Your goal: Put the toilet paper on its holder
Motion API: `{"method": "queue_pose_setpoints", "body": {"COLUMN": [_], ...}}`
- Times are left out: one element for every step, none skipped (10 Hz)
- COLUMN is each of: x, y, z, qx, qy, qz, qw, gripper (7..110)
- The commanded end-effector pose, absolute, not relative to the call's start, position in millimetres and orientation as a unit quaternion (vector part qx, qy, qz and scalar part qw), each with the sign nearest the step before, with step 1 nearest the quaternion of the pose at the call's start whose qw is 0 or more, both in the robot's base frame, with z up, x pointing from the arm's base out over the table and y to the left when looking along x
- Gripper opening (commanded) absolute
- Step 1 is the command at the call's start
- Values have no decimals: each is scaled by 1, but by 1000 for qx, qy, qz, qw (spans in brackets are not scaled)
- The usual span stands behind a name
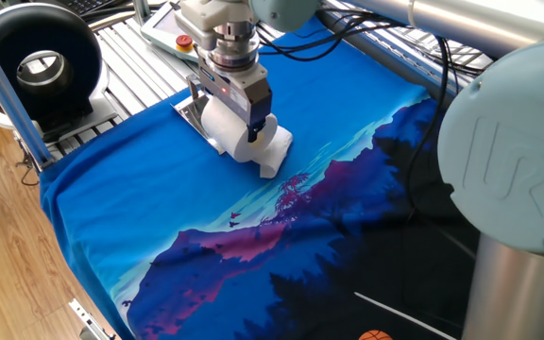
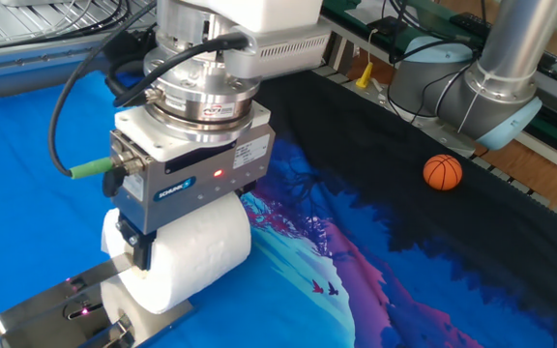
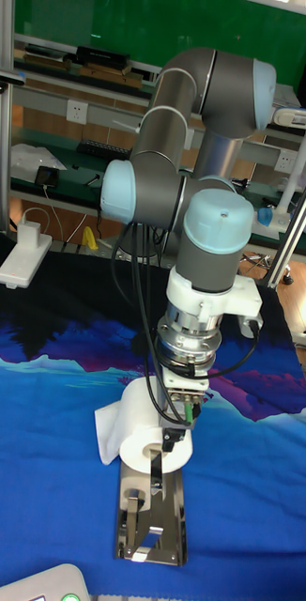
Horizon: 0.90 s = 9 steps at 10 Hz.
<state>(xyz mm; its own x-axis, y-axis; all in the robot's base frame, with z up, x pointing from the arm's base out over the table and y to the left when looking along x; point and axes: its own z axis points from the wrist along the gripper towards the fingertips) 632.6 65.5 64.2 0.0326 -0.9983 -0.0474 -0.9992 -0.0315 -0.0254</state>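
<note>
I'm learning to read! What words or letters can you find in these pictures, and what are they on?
"UR": big raised letters on the light-blue cap of the robot arm's joint.
Blue label on the end effector: white writing, too small to read for sure.
White sticker on the end effector's side: print too tiny to read.
The toilet paper, holder and basketball show no words.

— What does the tool have hold of?
— The toilet paper, pinched between its fingers low over the blue cloth. A loose sheet end trails beside it.
— And the holder?
— Silver plate, touching the roll's far end.
</note>
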Motion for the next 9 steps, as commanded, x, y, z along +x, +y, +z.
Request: {"method": "queue_pose_setpoints", "body": {"x": [639, 642, 644, 644, 645, 644, 644, 643, 643], "y": [66, 65, 65, 66, 66, 65, 65, 65, 65], "z": [64, 63, 63, 62, 62, 62, 62, 62, 62], "qx": [-719, -721, -721, -720, -720, -721, -722, -723, -723], "qy": [694, 692, 692, 693, 693, 692, 691, 690, 690], "qz": [14, 13, 13, 14, 14, 15, 14, 14, 15], "qw": [29, 28, 28, 27, 26, 25, 22, 20, 19], "gripper": [7, 7, 7, 7, 7, 7, 7, 7, 7]}}
